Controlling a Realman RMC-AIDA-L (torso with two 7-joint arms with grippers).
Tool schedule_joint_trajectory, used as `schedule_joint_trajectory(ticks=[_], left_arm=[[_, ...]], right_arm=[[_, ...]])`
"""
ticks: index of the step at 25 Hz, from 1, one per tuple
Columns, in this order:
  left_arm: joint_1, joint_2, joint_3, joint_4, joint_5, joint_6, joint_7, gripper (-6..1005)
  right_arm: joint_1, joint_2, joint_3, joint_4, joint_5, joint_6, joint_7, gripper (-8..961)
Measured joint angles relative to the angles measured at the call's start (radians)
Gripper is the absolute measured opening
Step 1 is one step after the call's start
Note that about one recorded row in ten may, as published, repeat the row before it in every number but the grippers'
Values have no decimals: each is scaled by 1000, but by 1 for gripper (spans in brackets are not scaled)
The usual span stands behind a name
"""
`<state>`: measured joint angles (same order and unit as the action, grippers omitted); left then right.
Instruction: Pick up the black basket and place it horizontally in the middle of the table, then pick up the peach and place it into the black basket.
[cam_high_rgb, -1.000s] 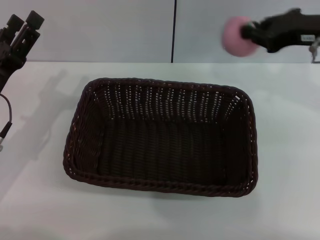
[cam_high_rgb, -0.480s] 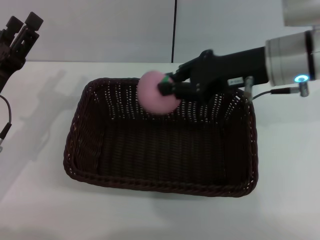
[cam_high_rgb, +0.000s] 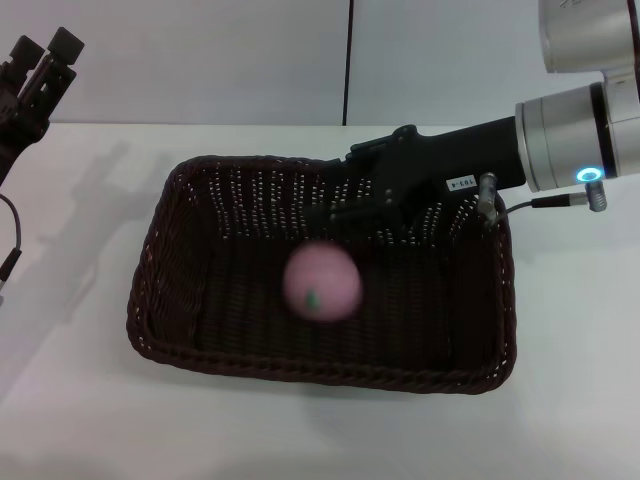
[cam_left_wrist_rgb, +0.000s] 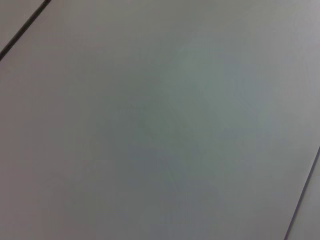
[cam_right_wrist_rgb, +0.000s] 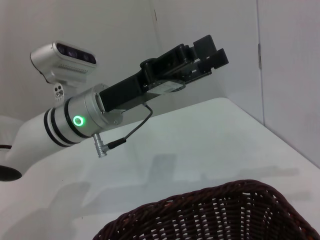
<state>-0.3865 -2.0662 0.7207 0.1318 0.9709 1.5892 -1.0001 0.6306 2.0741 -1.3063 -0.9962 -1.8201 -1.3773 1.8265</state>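
The black basket (cam_high_rgb: 300, 368) lies lengthwise across the middle of the white table (cam_high_rgb: 80, 400). The pink peach (cam_high_rgb: 321, 282) is inside it, near the middle of the basket floor, blurred by motion, its green leaf mark facing up. My right gripper (cam_high_rgb: 335, 190) hangs over the basket's far half, just above and behind the peach, open and empty. My left gripper (cam_high_rgb: 45, 55) is raised at the far left, away from the basket, open and empty. The basket's rim also shows in the right wrist view (cam_right_wrist_rgb: 210, 205).
The right wrist view shows my left arm and its gripper (cam_right_wrist_rgb: 200, 52) held above the table (cam_right_wrist_rgb: 175, 150) beyond the basket. The left wrist view shows only a plain grey wall. A white wall with a dark vertical seam (cam_high_rgb: 347, 60) stands behind the table.
My right gripper carried the peach from the far right to above the basket, then let go. The peach has dropped into the basket. The left arm has not moved.
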Motion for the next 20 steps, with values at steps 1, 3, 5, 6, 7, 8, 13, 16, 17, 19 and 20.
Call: schedule_joint_trajectory(ticks=[1,3,5,6,7,8,13,16,17,19,20], left_arm=[[0,0,0,0,0,0,0,815],[0,0,-1,0,0,0,0,815],[0,0,-1,0,0,0,0,815],[2,0,-7,0,0,3,0,815],[12,0,-29,3,0,12,0,815],[14,0,-32,3,0,14,0,815],[52,4,-117,10,0,51,-1,815],[77,6,-177,18,0,71,0,815],[86,6,-199,22,0,76,0,815],[106,6,-275,25,0,90,0,815],[106,6,-275,25,0,90,0,815]], right_arm=[[0,0,0,0,0,0,0,552],[-6,1,8,0,3,0,-1,583],[-23,2,38,0,15,1,-5,614],[-44,3,73,1,42,2,-17,630],[-44,3,73,1,42,2,-17,630],[-65,3,101,3,79,2,-28,629],[-193,3,237,35,312,-7,-131,627],[-272,1,361,186,564,-23,-325,626],[-272,1,361,186,564,-23,-325,625],[-297,-1,499,383,761,-64,-451,625],[-297,-1,499,383,761,-64,-451,625]])
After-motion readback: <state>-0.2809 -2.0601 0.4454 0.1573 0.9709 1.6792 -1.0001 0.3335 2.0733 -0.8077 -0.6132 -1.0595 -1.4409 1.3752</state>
